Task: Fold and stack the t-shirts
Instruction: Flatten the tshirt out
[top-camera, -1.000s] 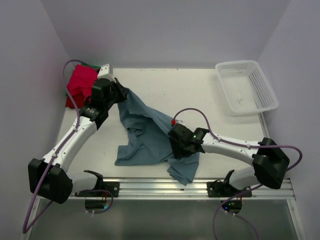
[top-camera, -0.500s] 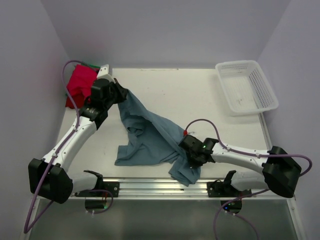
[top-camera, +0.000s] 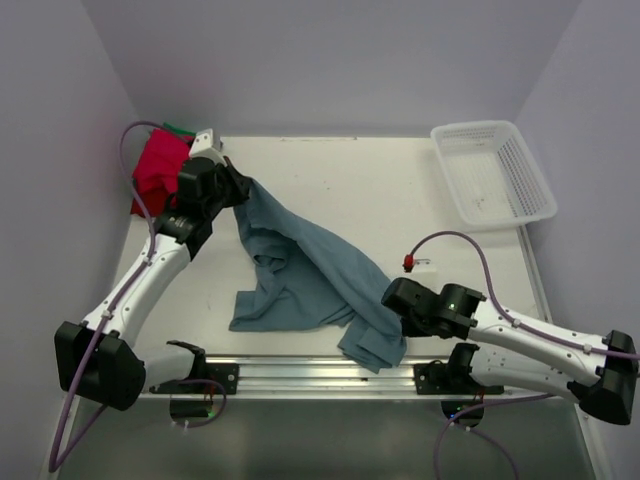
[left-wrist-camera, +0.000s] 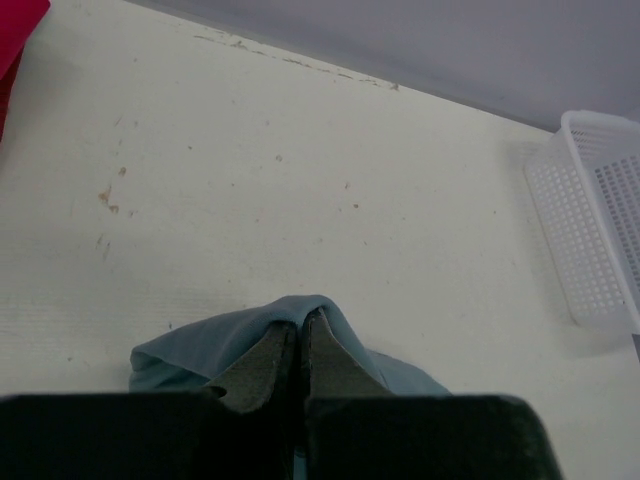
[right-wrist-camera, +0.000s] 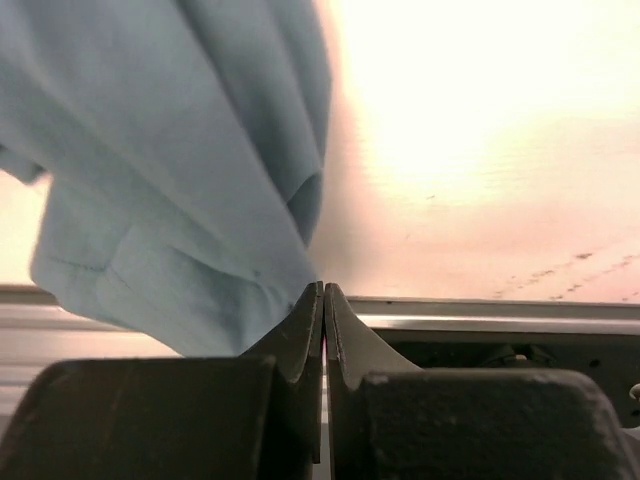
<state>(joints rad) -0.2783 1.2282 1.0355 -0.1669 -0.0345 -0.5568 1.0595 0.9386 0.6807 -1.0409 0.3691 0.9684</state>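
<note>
Nothing legible appears in any of the three views: no text, label, brand, number or sign. The blue-grey t-shirt (top-camera: 300, 270) is plain cloth with no print or tag showing. The red t-shirts (top-camera: 155, 170) are likewise unmarked. The white mesh basket (top-camera: 520, 175) carries no lettering, and the tabletop (top-camera: 350, 190) shows only small scuffs and specks, none forming a character.
</note>
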